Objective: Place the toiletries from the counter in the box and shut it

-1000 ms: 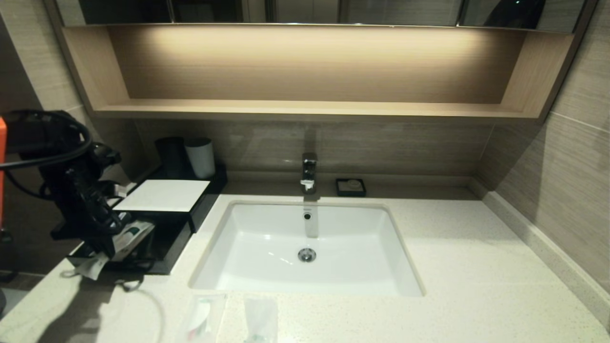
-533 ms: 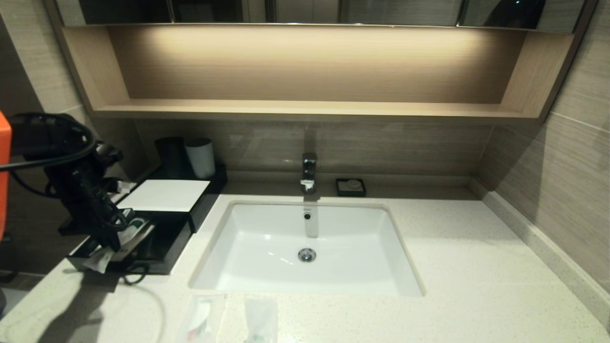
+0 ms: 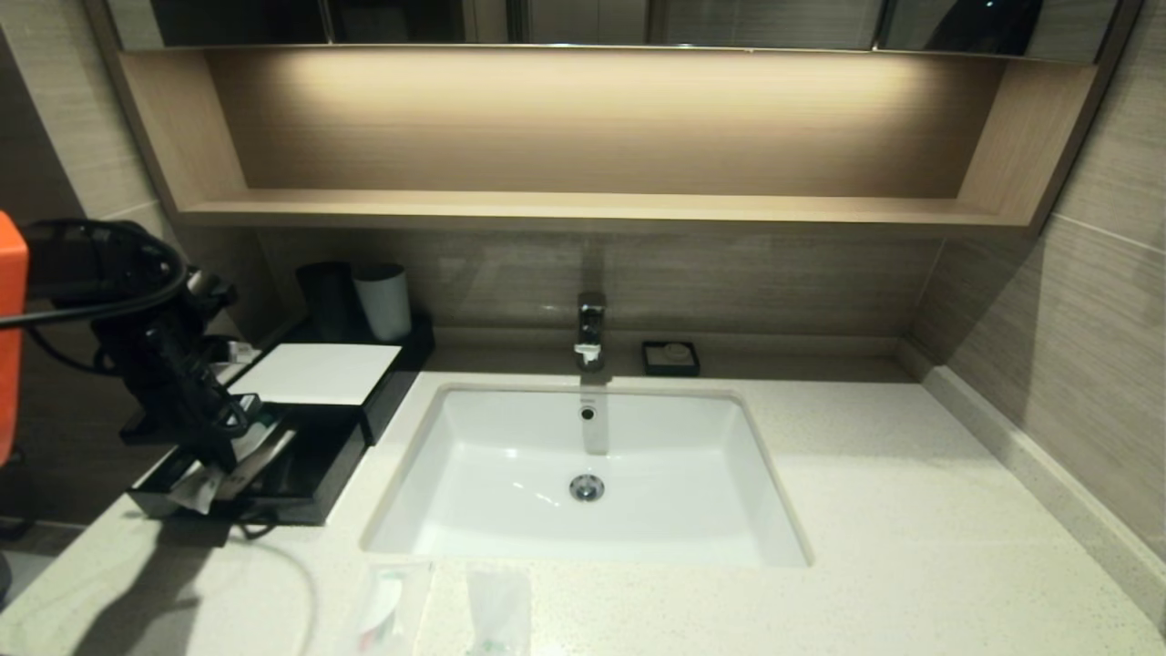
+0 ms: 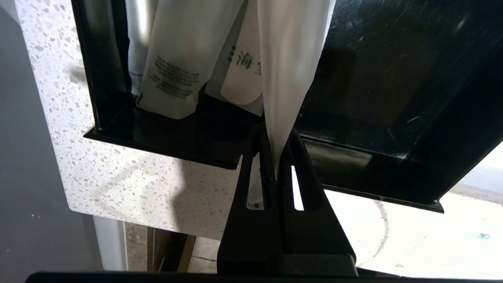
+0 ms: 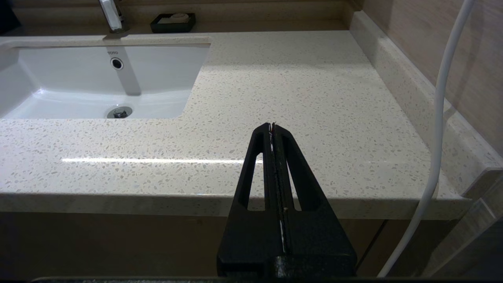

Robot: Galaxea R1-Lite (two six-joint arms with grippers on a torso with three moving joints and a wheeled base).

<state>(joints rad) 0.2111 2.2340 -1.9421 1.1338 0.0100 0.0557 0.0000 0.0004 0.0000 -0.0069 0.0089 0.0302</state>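
The black box [image 3: 314,374] with its white top panel stands at the counter's [image 3: 865,510] left end, its drawer [image 3: 314,474] pulled out. My left gripper [image 3: 219,460] is over the drawer's front, shut on the long white stick pack [image 3: 202,492]. In the left wrist view the pack [image 4: 290,78] runs from the closed jaws of the left gripper [image 4: 277,155] into the drawer, beside other white packets [image 4: 173,70]. Two flat translucent sachets [image 3: 383,606] [image 3: 496,610] lie on the counter's front edge before the sink [image 3: 583,538]. My right gripper [image 5: 274,126] is shut and empty off the counter's right front edge.
A grey cup [image 3: 383,301] and a dark cup stand behind the box. The faucet [image 3: 590,328] and a small black soap dish [image 3: 670,357] are at the back wall. A tan shelf hangs above. A white cable [image 5: 440,118] hangs by the right wall.
My left gripper has moved a little right and toward the box with the stick pack, whose hanging end has shifted from the counter edge toward the drawer's front. The right arm has not moved.
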